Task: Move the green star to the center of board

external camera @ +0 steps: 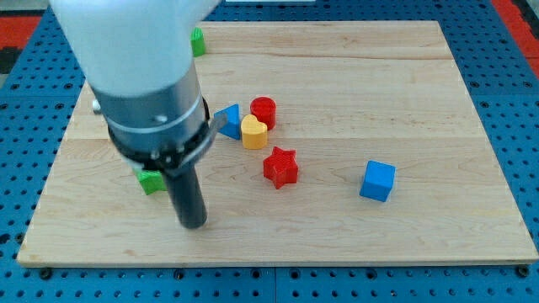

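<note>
A green block (152, 181) lies at the view's left, mostly hidden behind the arm, so its shape is unclear. A second green block (198, 40) peeks out from behind the arm near the board's top edge, and its shape is also unclear. I cannot tell which of the two is the green star. My tip (194, 225) rests on the wooden board (404, 93), just right of and below the lower green block, a short gap apart from it.
A blue triangle (227, 119), a red cylinder (264, 109) and a yellow heart (253, 132) cluster near the board's middle. A red star (280, 167) lies just below them. A blue cube (377, 180) sits to the right. The arm's body hides the board's upper left.
</note>
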You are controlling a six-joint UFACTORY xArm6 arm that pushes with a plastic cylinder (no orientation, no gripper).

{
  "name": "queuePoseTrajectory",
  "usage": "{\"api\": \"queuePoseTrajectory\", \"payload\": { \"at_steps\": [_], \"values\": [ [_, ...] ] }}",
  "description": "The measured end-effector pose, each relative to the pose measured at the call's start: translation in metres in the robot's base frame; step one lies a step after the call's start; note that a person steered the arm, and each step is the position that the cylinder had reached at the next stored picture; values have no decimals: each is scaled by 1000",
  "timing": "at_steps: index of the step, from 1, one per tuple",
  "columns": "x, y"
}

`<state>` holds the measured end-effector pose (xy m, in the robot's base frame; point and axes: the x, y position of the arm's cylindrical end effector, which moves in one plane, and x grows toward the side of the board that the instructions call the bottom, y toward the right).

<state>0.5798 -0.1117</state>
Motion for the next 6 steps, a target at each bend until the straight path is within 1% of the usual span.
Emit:
{"api": "queuePoseTrajectory", "payload": {
  "at_steps": [1,2,3,4,5,6],
  "values": [
    [-15,-83],
    [-56,-51],
    [-92,5],
    [-84,-6],
    [-72,-69],
    [-102,-45]
  ]
}}
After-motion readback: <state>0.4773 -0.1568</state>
